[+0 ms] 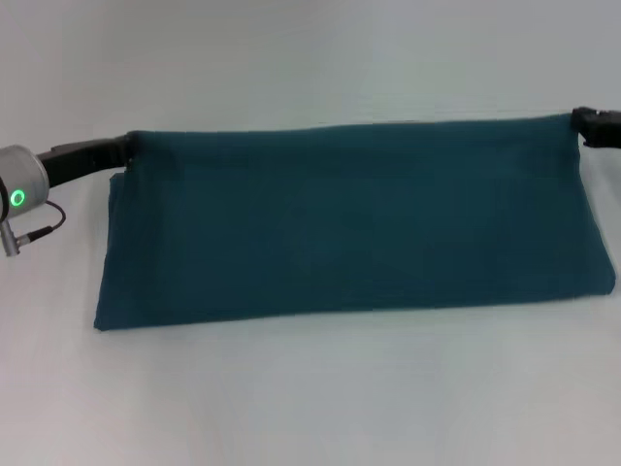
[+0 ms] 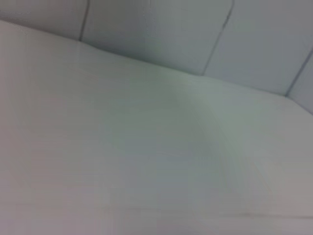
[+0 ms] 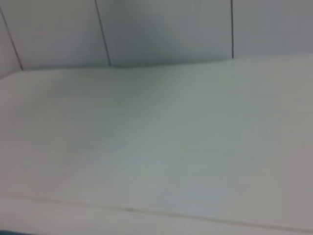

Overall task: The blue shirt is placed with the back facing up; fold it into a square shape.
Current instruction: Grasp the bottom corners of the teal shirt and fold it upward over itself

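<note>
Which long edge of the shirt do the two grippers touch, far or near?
The far edge of the blue shirt: left gripper and right gripper meet its two far corners.

Left end effector [image 1: 124,148]: you see only its dark body running into the far left corner of the blue shirt [image 1: 349,228]; the fingertips sit behind the cloth, so their spread is unreadable.

Right end effector [image 1: 582,124]: the head view's right edge cuts it off, leaving a black stub at the far right corner. Fingers not readable either.

Left arm's silver housing [image 1: 19,189] is clipped by the left edge.

The shirt is doubled over; you cannot see its lower layer, sleeves or collar.

Both wrist views give you only blurred pale desk [image 2: 146,161] and wall panels [image 3: 166,29]; neither shows fingers. A teal sliver [image 3: 14,232] at one corner is too small to identify.
</note>
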You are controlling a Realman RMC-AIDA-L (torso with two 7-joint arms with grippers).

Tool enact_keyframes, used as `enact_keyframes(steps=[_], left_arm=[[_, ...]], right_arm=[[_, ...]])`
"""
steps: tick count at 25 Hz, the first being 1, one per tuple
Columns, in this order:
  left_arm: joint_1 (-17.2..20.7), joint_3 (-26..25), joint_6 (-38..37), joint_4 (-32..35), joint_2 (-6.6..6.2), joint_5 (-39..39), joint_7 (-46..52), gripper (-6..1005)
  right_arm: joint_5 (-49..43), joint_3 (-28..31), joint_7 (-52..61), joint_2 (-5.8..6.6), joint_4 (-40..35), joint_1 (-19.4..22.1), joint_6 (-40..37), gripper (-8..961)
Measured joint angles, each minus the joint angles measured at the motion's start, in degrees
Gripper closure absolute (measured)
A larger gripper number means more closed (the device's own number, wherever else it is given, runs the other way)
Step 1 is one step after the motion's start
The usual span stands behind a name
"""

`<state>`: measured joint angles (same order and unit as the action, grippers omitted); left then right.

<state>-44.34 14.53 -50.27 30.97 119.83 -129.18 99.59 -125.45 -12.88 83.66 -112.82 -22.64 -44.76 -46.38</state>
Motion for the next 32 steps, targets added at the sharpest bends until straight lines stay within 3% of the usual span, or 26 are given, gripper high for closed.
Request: enact_keyframes(steps=[8,17,28,30,32], left_arm=[[-0.43,1.15,2.67,-0.13,0.23,3.5,-1.46,986],[-0.48,1.83,3.04,-0.22,0.24,4.25,-1.5,985],[-0.75,2.09,11.34,-0.72,1.56,7.59,-2.2,884],[-0.52,2.09,12.68,-0.72,1.65,8.97,-2.28,823],[-0.32,2.08,12.95,-0.69,1.71,9.5,-2.34,763]], right_arm=[[5.92,-4.66,-1.17,0.15,0.34,-0.6,2.41,839],[6.26,-5.46,-1.84,0.15,1.08,-0.84,3.49,829],[6.99,-7.13,-3.61,-0.91,0.84,-1.51,9.85,818],[7.49,-7.2,-3.73,-0.97,0.73,-1.76,10.79,816],[7.92,-7.27,-3.88,-0.8,0.72,-2.06,11.09,702]])
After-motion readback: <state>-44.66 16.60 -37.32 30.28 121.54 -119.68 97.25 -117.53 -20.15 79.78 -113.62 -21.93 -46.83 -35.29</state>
